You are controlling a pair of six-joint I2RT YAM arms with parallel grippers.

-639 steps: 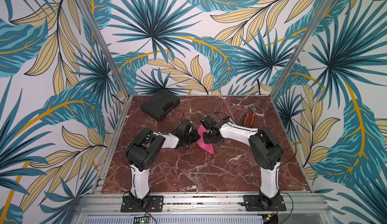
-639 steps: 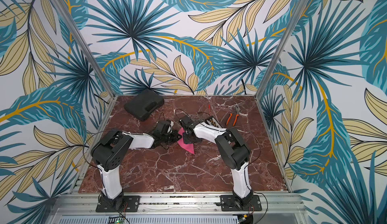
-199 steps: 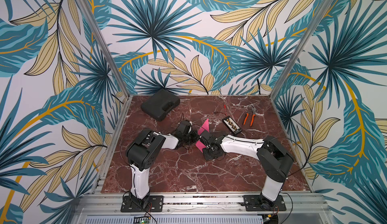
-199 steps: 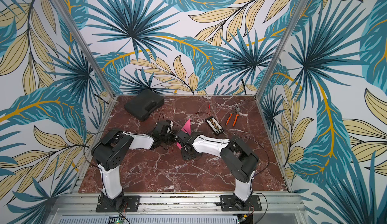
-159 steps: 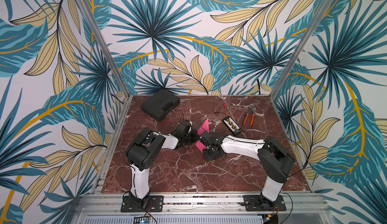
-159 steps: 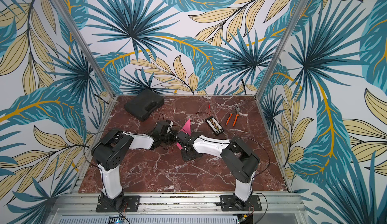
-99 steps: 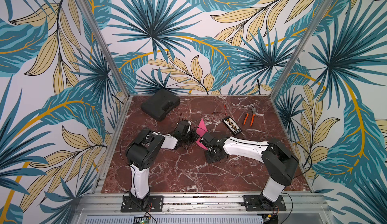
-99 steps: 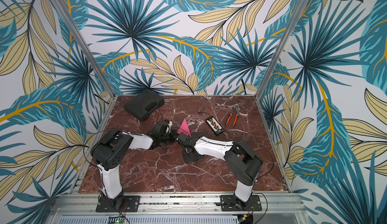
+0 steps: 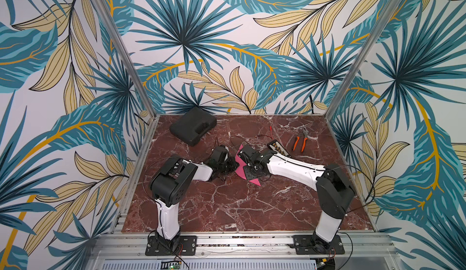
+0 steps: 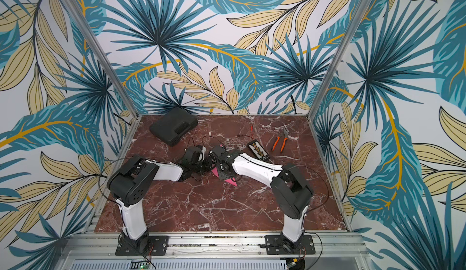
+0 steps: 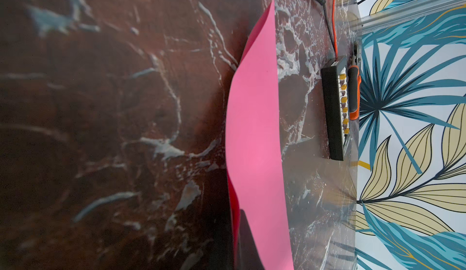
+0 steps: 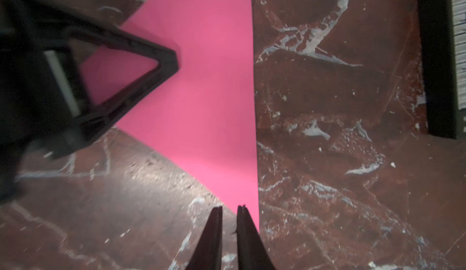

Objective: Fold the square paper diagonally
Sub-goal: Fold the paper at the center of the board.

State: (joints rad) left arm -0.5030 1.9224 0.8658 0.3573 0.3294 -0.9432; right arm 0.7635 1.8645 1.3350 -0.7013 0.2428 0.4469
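Curling pink paper (image 11: 253, 135) on veined marble (image 9: 227, 205)

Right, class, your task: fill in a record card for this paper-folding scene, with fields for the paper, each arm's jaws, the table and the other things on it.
paper: square paper, pink, showing as a triangle, partly curving up off the table
left gripper: jaws shut, apparently pinching the paper
right gripper: jaws narrowly parted at the paper's pointed corner
table: red-brown marble pattern
other things: black case, orange-handled pliers, black box with yellow parts, all apart from the paper
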